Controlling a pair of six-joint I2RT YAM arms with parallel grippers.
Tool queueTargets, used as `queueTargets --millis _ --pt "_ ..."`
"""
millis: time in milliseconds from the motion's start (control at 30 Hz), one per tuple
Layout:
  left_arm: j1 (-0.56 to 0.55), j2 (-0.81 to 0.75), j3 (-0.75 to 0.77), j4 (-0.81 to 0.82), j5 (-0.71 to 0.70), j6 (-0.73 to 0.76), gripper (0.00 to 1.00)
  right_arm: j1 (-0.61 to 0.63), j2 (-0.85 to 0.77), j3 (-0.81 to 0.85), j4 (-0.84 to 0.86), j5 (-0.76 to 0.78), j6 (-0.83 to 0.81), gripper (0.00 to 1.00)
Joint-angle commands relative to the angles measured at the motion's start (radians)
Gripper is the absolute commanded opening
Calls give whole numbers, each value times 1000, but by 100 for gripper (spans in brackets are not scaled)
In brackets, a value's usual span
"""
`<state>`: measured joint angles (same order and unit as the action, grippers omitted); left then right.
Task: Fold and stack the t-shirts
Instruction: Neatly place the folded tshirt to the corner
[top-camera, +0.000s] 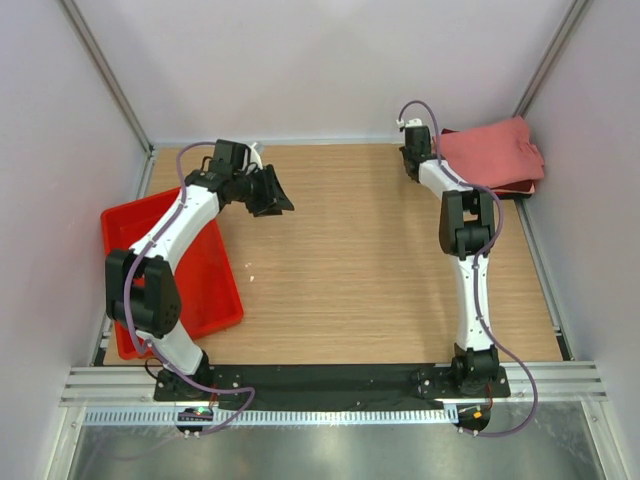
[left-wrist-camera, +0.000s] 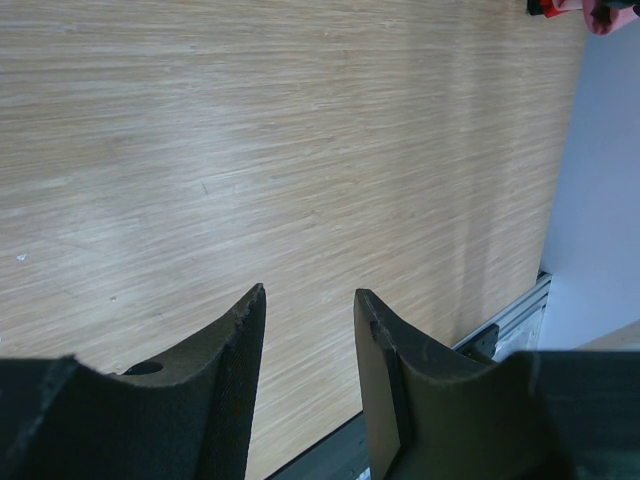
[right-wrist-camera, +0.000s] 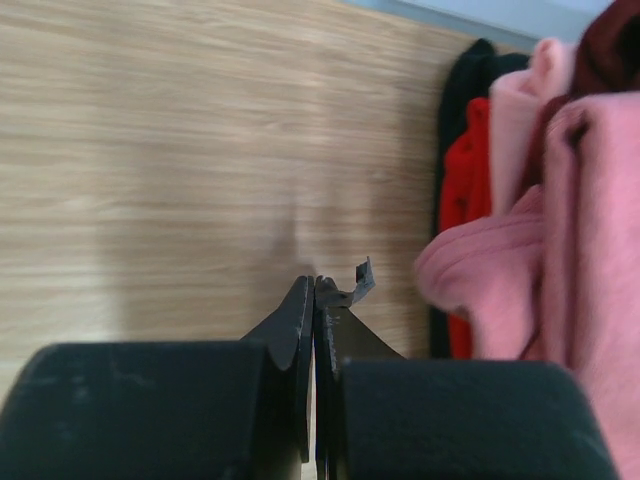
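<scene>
Pile of t-shirts (top-camera: 490, 155) sits at the far right corner of the desk (top-camera: 380, 280), close to the right wall. Salmon-pink shirt (right-wrist-camera: 590, 260) is on top. Below it the right wrist view shows a dark maroon layer (right-wrist-camera: 610, 40), a paler pink band (right-wrist-camera: 520, 100), a bright red edge (right-wrist-camera: 465, 190) and a black strip (right-wrist-camera: 462, 80) nearest the wood. Cannot tell how many shirts these make. Edges are not flush: the pink top bulges out past the lower layers on the side facing the tool.

Right tool (right-wrist-camera: 315, 290): fingers pressed together with nothing between them, over bare wood just beside the pile's left edge. No contact with cloth that this view shows.

Left tool (left-wrist-camera: 308, 295): fingers spread and holding nothing, above bare desk left of the middle, well apart from the pile. Red plastic tray (top-camera: 215, 290) lies under that arm at the left edge of the desk.

Judgement: stacking looks nearly done; no loose shirt shows in the top view.

Risks from here:
- Right tool moving sideways into the pile with fingers pressed together would push rather than grasp, and could slide the top shirt off or skew the layers.
- The overhanging pink bulge could catch on a fingertip and unfold as the arm moves away.
- With the wall so near, a shoved pile would bunch up against it.
- Left tool is too far off to steady anything.
</scene>
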<state>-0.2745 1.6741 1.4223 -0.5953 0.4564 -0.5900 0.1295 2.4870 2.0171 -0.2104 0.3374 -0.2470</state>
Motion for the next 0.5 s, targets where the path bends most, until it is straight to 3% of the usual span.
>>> queueTargets --millis 0,300,467 --pt "4 -34 9 26 19 18 42 -5 26 115 63 124 -96 1" --pt "4 -19 7 25 11 19 42 -5 144 313 206 187 -236 1" --pt "3 -25 6 26 7 18 42 -2 145 338 292 204 -264 1"
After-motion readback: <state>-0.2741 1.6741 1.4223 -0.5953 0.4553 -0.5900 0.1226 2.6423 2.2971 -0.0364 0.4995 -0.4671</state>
